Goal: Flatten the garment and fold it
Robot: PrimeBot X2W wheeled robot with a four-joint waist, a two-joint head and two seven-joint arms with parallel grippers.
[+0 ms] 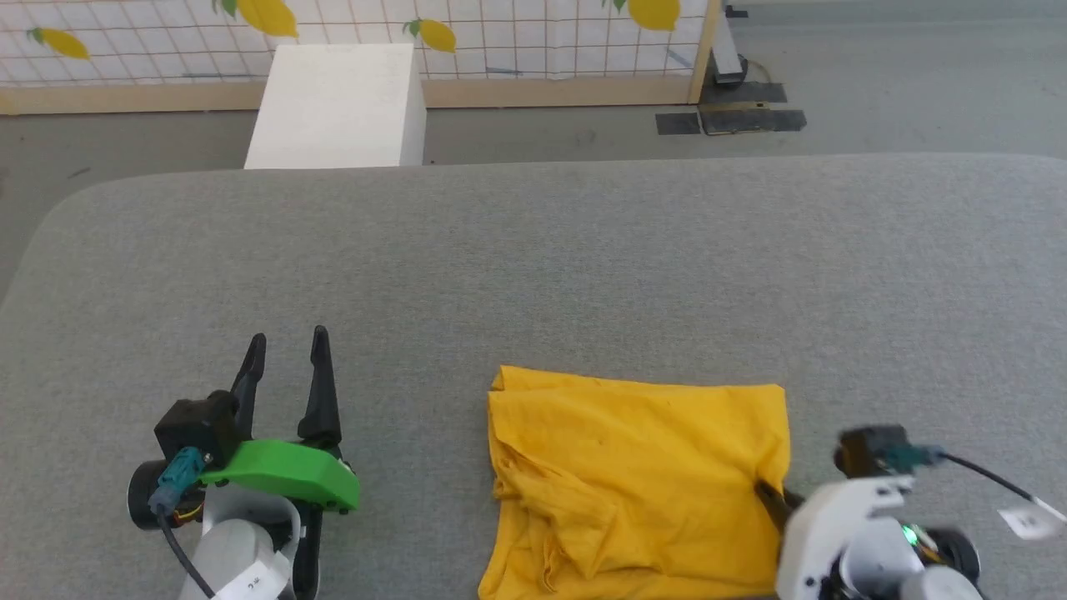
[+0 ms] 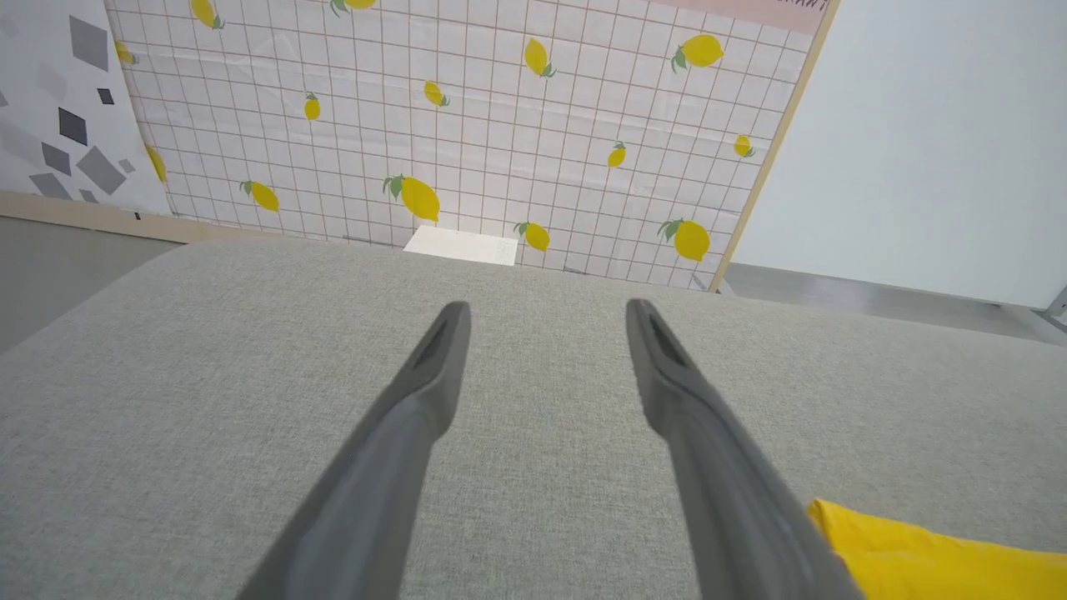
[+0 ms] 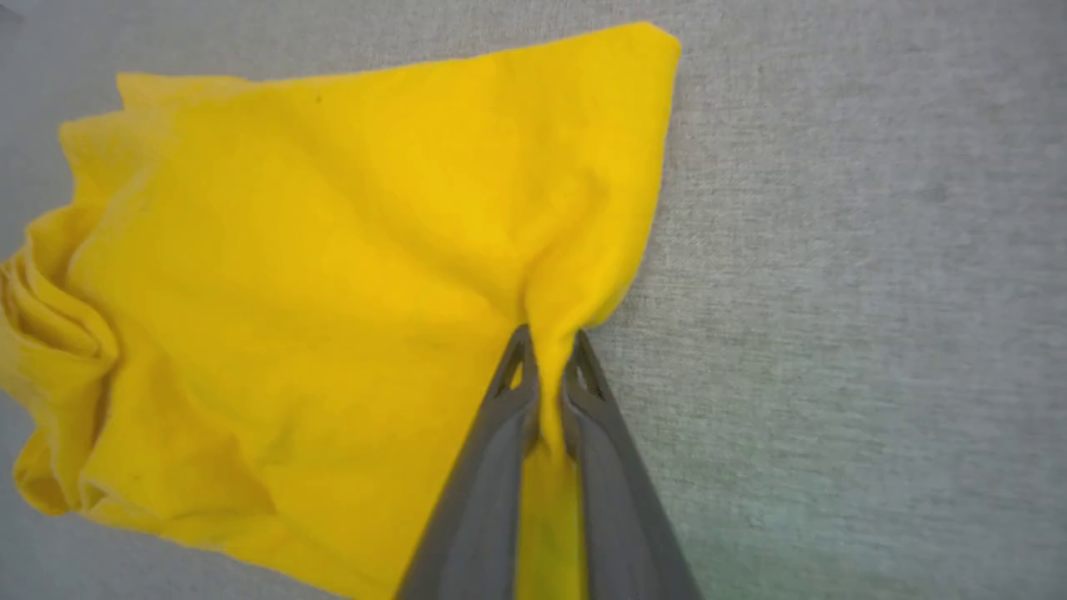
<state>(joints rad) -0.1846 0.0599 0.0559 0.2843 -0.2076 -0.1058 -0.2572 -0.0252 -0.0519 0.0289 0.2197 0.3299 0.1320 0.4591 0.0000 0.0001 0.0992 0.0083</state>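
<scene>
Broadly, the grey fabric-covered counter (image 1: 583, 250) spreads beneath both claws. On it the yellow T-shirt (image 1: 633, 467) lies rumpled, plain side up, well to the right of the left claw (image 1: 286, 342), whose fingers stand wide apart over bare fabric. The right claw (image 3: 546, 337) pinches a fold at the T-shirt's right edge.

The counter (image 1: 583, 250) is wide, covered in grey woven fabric, with rounded far corners. On it, near the front edge, lies the garment (image 1: 633, 475): plain yellow, folded into a rough rectangle, its left side bunched into wrinkles.
</scene>
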